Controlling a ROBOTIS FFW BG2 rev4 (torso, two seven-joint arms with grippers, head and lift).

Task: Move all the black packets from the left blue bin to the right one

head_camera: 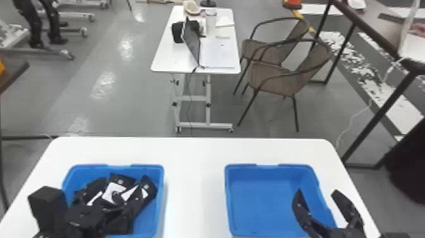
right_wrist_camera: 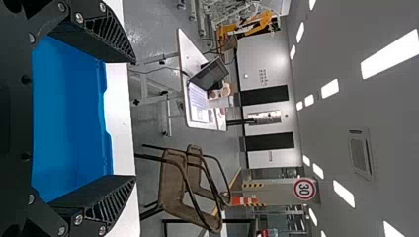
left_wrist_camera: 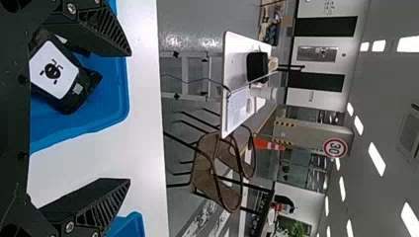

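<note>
Picking appears the step in hand: the left tool (left_wrist_camera: 130,116), spread, hovers by black packets (head_camera: 118,190) in the left bin (head_camera: 162,190), needing to lower and grip; the right tool (head_camera: 317,191) hangs parted.

I monitor the head view from above, facing forward and down over the surface (head_camera: 196,164). Wrist views, turned sideways, look across the room from close to the left bin (head_camera: 162,196) and right bin (head_camera: 230,202). All three share the far table (head_camera: 166,65) and chairs (head_camera: 275,84).
</note>
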